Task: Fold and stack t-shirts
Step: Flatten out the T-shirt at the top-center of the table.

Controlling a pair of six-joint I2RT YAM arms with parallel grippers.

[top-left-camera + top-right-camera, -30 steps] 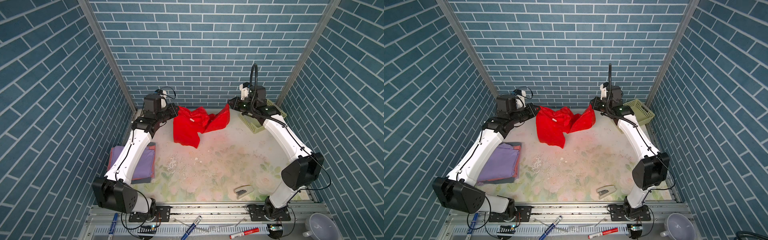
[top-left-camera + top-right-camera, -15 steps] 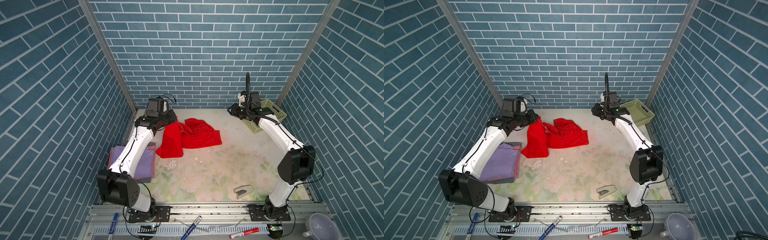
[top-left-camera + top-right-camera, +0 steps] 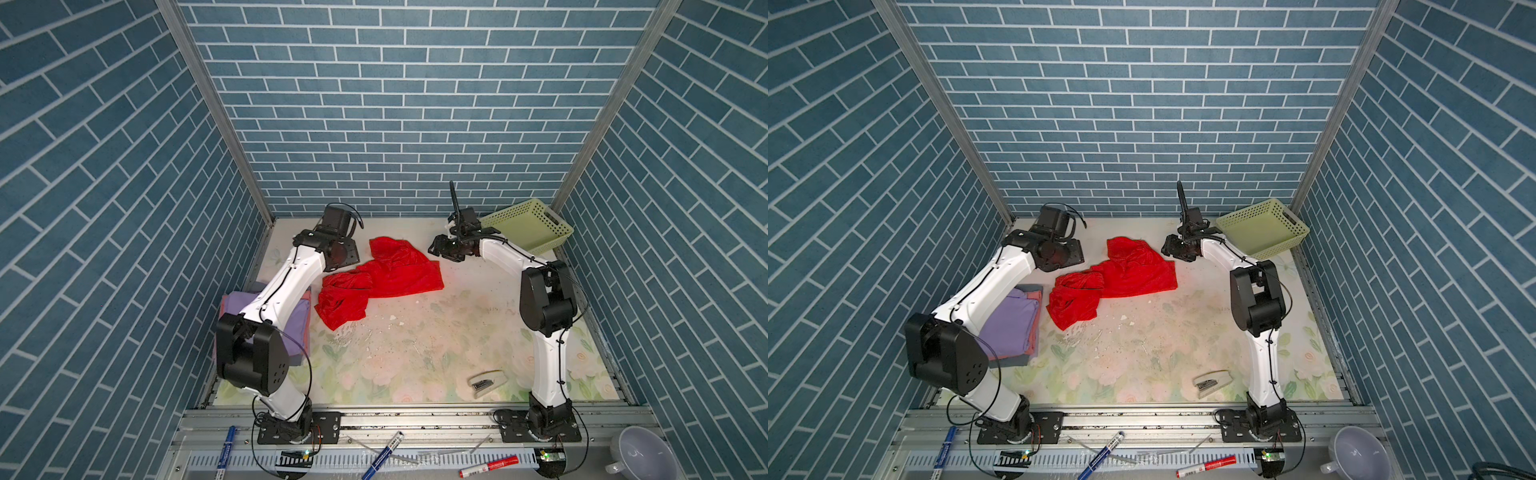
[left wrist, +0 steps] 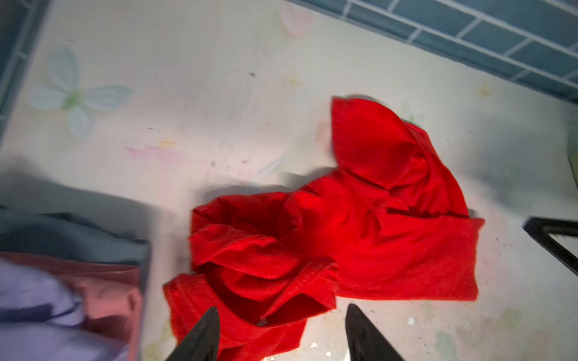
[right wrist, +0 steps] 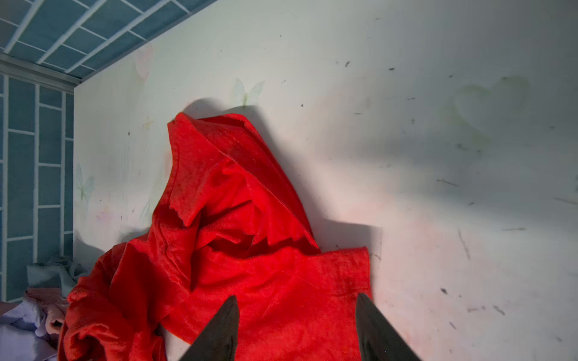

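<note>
Over the floral table, both top views: the red t-shirt (image 3: pixel 386 282) lies crumpled and unfolded on the table (image 3: pixel 415 353), toward the back wall, between the two arms.
Left arm, top views: the left gripper (image 3: pixel 343 255) hangs just beside the shirt's bunched end; from above its jaws cannot be made out.
Right arm, top views: the right gripper (image 3: pixel 440 249) hovers near the shirt's flatter end, just left of the basket (image 3: pixel 525 224).
Folded stack, top views: the folded stack (image 3: pixel 1013 320), lavender on top with salmon and grey edges beneath, sits at the table's left edge, partly under the left arm and apart from the red t-shirt.
Near edge, top views: a stapler (image 3: pixel 486 380) lies alone by the right arm's base.
Left wrist view: the left gripper (image 4: pixel 281 308) has its jaws apart with nothing pinched, over the rumpled hem of the red t-shirt (image 4: pixel 328 243); the folded stack (image 4: pixel 103 290) shows beside it.
Right wrist view: the right gripper (image 5: pixel 297 297) has its jaws spread and empty over the shirt's flat panel (image 5: pixel 250 265); a peaked fold rises beyond it.
</note>
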